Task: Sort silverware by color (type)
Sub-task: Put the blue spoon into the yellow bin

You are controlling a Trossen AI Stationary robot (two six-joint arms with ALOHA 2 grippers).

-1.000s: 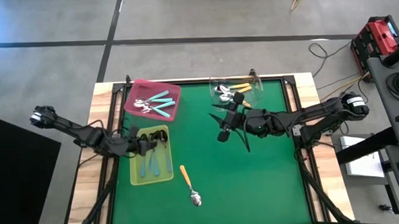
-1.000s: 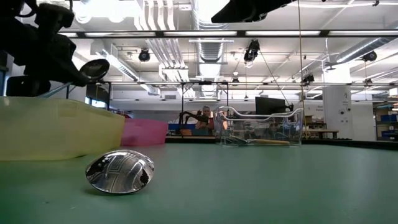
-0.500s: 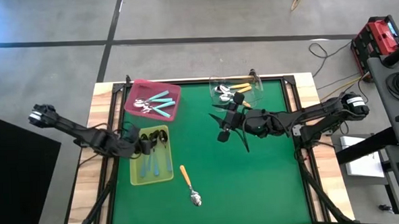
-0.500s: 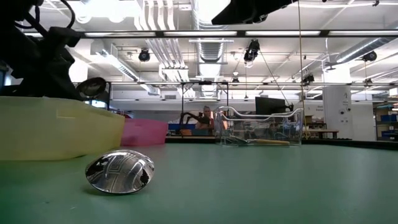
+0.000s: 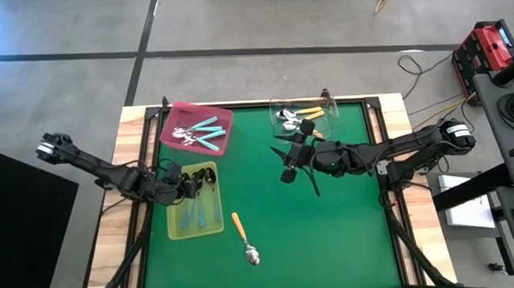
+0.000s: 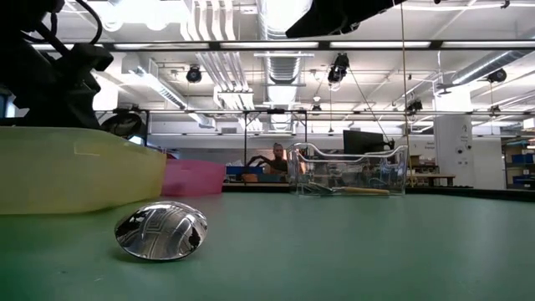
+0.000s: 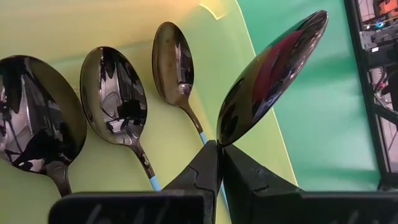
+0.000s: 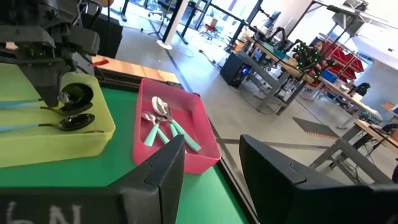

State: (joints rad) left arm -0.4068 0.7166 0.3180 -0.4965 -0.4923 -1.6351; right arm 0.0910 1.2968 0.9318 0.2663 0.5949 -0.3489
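Observation:
My left gripper (image 5: 192,185) hangs over the yellow-green tray (image 5: 175,224), shut on a spoon whose shiny bowl (image 7: 273,68) sticks out past the fingertips, above the inside of the tray. Three light-blue-handled spoons (image 7: 115,99) lie flat in that tray. Teal spoons (image 5: 203,132) lie in the pink tray (image 5: 223,118), and orange spoons (image 5: 304,118) lie in the clear tray (image 5: 329,102). One orange-handled spoon (image 5: 242,236) lies on the green mat. My right gripper (image 5: 291,160) stands open above the mat's middle, holding nothing. My left gripper pinches the spoon's neck (image 7: 219,142), just behind the bowl, between its two fingertips. The fingers slant down from the table's left side and lie along the spoon; the light-blue handle shows beyond them. The bowl juts out tilted just above the tray's rim (image 6: 124,124).
The loose spoon's bowl (image 6: 160,232) rests on the mat near the front edge. The green mat (image 5: 347,227) has free room to the right and in front. Black rails frame the mat on the wooden table (image 5: 114,246). A person shows far off in the room (image 6: 276,157).
My left gripper has sunk toward the yellow-green tray and tipped further down, still shut on the spoon. The spoon's bowl has come down from well above the tray's rim to just over it.

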